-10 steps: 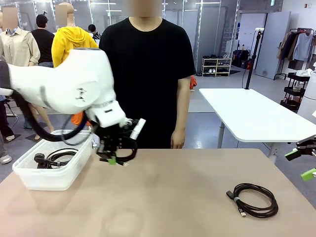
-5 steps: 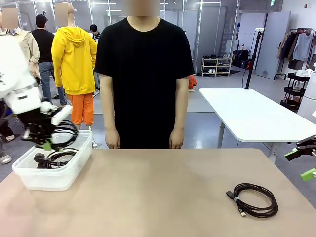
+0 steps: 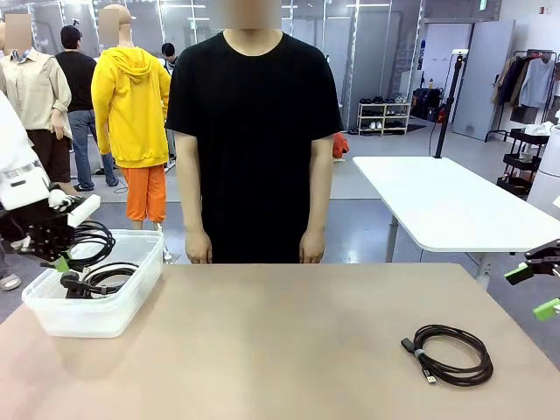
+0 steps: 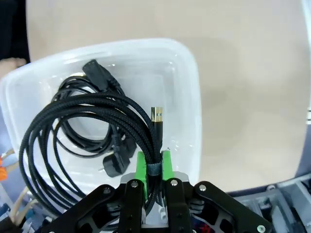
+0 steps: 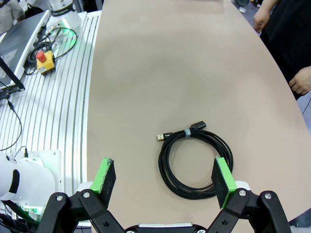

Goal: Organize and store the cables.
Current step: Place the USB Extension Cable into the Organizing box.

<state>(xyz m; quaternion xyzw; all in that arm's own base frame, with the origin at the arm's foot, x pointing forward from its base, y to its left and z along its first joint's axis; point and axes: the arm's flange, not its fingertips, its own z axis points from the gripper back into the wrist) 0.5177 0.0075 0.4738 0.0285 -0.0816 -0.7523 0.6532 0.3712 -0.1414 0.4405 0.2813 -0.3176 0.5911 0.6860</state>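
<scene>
Two green pads (image 4: 140, 165) of the left gripper (image 4: 153, 162) are pinching a braided coil (image 4: 87, 126) at its tie. Its loops are hanging ahead of the fingers, over the clear bin (image 4: 190, 97), where another cable (image 4: 99, 77) is lying beneath. Released from here, the wide loop may be catching on the rim and draping over the wall. The right gripper (image 5: 165, 182) is hovering with jaws spread, the last coil (image 5: 197, 162) lying on the table just ahead of it.
</scene>
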